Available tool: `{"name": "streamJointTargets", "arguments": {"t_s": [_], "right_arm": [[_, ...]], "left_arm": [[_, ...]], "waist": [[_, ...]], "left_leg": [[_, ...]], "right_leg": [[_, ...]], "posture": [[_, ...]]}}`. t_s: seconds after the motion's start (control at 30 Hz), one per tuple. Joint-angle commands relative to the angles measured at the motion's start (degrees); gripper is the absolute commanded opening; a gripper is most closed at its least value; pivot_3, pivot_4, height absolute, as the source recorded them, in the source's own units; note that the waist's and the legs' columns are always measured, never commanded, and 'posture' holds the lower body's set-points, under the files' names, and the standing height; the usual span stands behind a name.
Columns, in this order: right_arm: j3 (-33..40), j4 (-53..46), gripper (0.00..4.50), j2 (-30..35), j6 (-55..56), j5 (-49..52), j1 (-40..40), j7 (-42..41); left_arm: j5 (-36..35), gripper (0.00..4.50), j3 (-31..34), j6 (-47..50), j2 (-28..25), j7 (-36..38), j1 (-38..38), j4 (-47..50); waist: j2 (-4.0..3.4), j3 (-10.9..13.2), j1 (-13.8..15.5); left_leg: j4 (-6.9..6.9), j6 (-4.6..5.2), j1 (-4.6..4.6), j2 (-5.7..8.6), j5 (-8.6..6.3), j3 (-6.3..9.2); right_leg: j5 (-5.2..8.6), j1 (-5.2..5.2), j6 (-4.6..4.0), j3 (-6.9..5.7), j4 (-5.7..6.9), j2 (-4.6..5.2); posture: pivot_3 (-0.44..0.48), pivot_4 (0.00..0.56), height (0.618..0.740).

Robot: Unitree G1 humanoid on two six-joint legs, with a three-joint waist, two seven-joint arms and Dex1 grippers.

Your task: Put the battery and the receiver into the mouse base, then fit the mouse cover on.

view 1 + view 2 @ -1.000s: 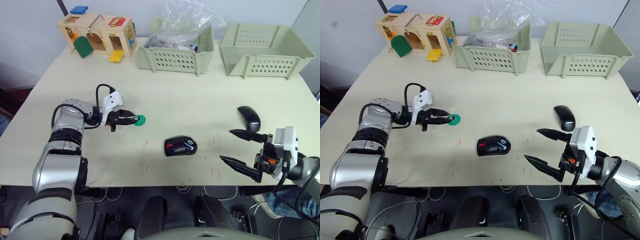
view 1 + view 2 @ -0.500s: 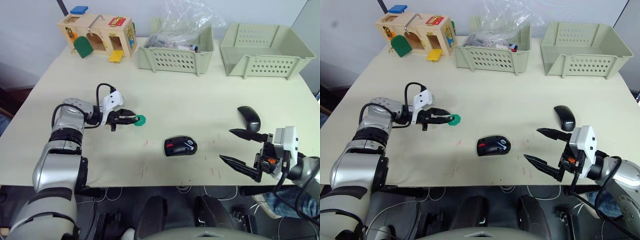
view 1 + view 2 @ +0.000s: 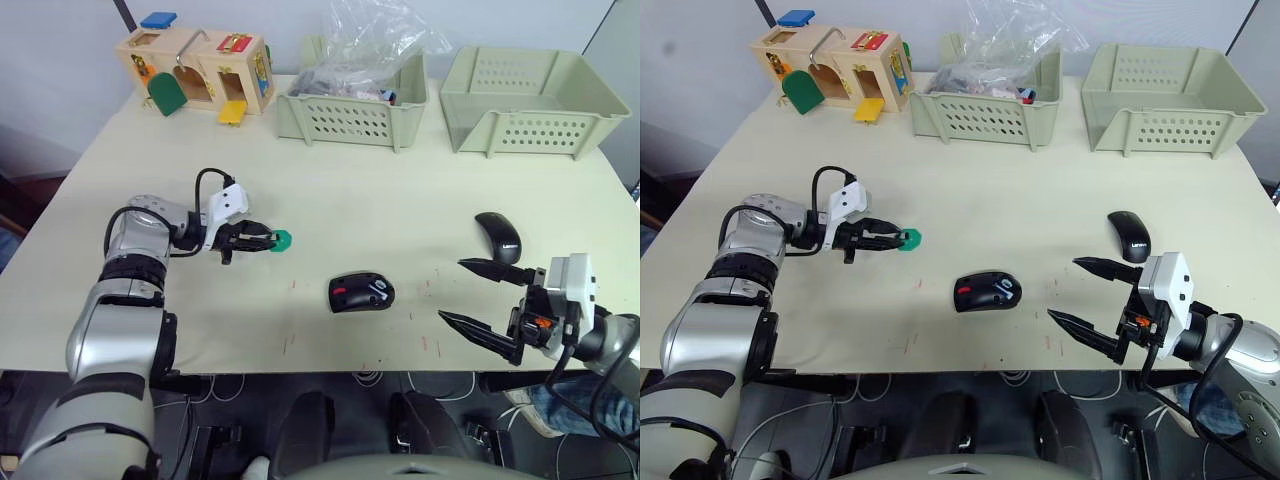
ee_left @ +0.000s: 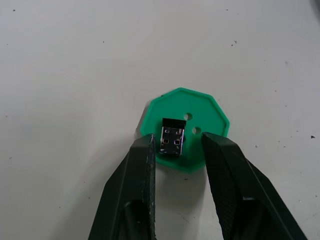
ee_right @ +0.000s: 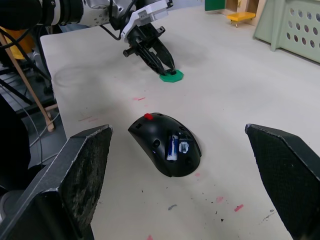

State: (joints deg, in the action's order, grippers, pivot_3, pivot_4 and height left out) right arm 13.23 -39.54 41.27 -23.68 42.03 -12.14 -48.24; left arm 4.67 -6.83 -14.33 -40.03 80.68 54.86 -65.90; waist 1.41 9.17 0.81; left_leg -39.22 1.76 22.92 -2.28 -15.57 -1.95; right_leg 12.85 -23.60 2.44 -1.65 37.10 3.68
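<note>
— What's hard to read from here?

— The far left basket (image 3: 352, 118) holds a crumpled clear bag (image 3: 375, 40) over dark odds and ends I can't make out. The far right basket (image 3: 528, 104) ends just inside the picture's right edge. In the right wrist view a blue-and-silver piece sits in the mouse base's open compartment; whether that is the battery, I can't tell.

— And the tools?

— On the left of the tabletop (image 3: 400, 195), the left tool (image 4: 177, 150) has its two black fingers parted a little, their tips either side of a small silvery receiver (image 4: 173, 138). The receiver stands on a green octagonal disc (image 4: 184, 129) with two small holes beside it. The fingers (image 4: 145, 165) are close to the receiver, but I can't say they pinch it; their tips overlap the disc's near edge. The right tool (image 3: 480, 298), near the right front edge of the tabletop, is spread wide with nothing between its fingers, pointing left toward the centre.

— Where are the mouse parts?

— The mouse base (image 3: 362, 292) lies open side up near the middle front of the tabletop, between the two tools and apart from both: a black oval with a red part at its left end and small silvery bits inside. The mouse cover (image 3: 498, 236), a glossy black curved shell, rests to its right and slightly farther back, just beyond the right tool's far finger. A wooden latch box (image 3: 196, 70) with coloured doors stands at the far left corner.
</note>
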Motion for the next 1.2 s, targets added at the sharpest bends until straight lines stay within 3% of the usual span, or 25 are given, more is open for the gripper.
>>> {"name": "streamJointTargets", "arguments": {"t_s": [0.03,0.07,0.13,0.2,0.43,0.67,0.83,0.93,1.2], "right_arm": [[0.8,-2.1,4.5,-0.1,0.3,0.9,-0.3,0.2],[0.8,-2.1,4.5,-0.1,0.3,0.9,-0.3,0.2],[0.8,-2.2,4.5,-0.1,0.3,0.9,-0.5,0.2],[0.8,-2.2,4.5,-0.1,0.4,1.0,-0.5,0.3],[0.2,-1.9,4.5,-0.1,-0.4,1.4,0.7,0.7],[-3.0,-3.8,4.5,0.0,-10.3,6.3,6.9,9.4],[-9.5,-1.3,4.5,-1.9,-24.2,14.4,22.9,19.8],[-11.7,7.8,4.5,-4.9,-36.1,24.3,35.8,29.3],[-10.4,32.2,4.5,-16.2,-47.3,47.2,55.9,52.4]], "left_arm": [[0.5,1.57,0.0,-1.1,-0.5,-0.2,1.1,-0.1],[0.6,1.57,0.0,-1.1,-0.5,-0.1,1.0,-0.1],[0.7,0.61,0.1,-1.3,-0.6,0.0,0.9,0.0],[0.6,0.09,0.1,-1.4,-0.6,0.1,0.9,0.0],[-0.6,0.09,1.1,-1.0,-0.9,1.0,0.8,1.1],[-5.8,0.09,3.5,4.4,-1.6,6.0,-0.7,10.6],[-12.9,0.09,4.9,16.2,-2.1,7.5,-6.0,33.8],[-16.2,0.09,4.8,21.5,-1.5,6.5,-7.3,45.9],[-20.8,0.09,4.5,28.3,0.3,1.6,-7.5,61.7]], "waist": [[0.0,0.0,0.0],[0.0,0.0,0.0],[0.0,0.0,0.0],[0.0,0.0,0.0],[0.0,0.0,0.0],[0.01,0.0,0.0],[0.09,0.1,-0.5],[0.08,0.1,-0.5],[0.08,0.1,-0.5]], "left_leg": [[0.0,0.0,0.0,0.0,0.0,0.0],[0.0,0.0,0.0,0.0,0.0,0.0],[0.0,0.0,0.0,0.0,0.0,0.0],[0.0,0.0,0.0,0.0,0.0,0.0],[-0.01,0.0,0.0,0.0,0.0,0.0],[-0.03,0.0,0.0,-0.01,0.0,0.02],[-0.05,0.0,-0.02,-0.05,0.0,0.05],[-0.07,0.0,-0.03,-0.04,0.0,0.1],[-0.06,0.0,-0.02,-0.02,0.01,0.07]], "right_leg": [[0.0,0.0,0.0,0.0,0.0,0.0],[0.0,0.0,0.0,0.0,0.0,0.0],[0.0,0.0,0.0,0.0,0.0,0.0],[0.0,0.0,0.0,0.0,0.01,0.0],[0.0,0.0,0.0,0.0,0.02,0.0],[0.0,-0.01,-0.02,0.0,0.08,0.0],[-0.01,-0.08,-0.03,0.14,0.21,0.02],[0.01,-0.06,-0.05,0.06,0.23,0.01],[0.0,-0.14,-0.08,0.13,0.39,0.03]], "posture": [[0.0,0.15,0.74],[0.0,0.15,0.74],[0.0,0.15,0.74],[0.0,0.15,0.74],[0.0,0.15,0.74],[0.0,0.15,0.74],[0.0,0.15,0.74],[0.0,0.15,0.74],[0.0,0.15,0.74]]}}
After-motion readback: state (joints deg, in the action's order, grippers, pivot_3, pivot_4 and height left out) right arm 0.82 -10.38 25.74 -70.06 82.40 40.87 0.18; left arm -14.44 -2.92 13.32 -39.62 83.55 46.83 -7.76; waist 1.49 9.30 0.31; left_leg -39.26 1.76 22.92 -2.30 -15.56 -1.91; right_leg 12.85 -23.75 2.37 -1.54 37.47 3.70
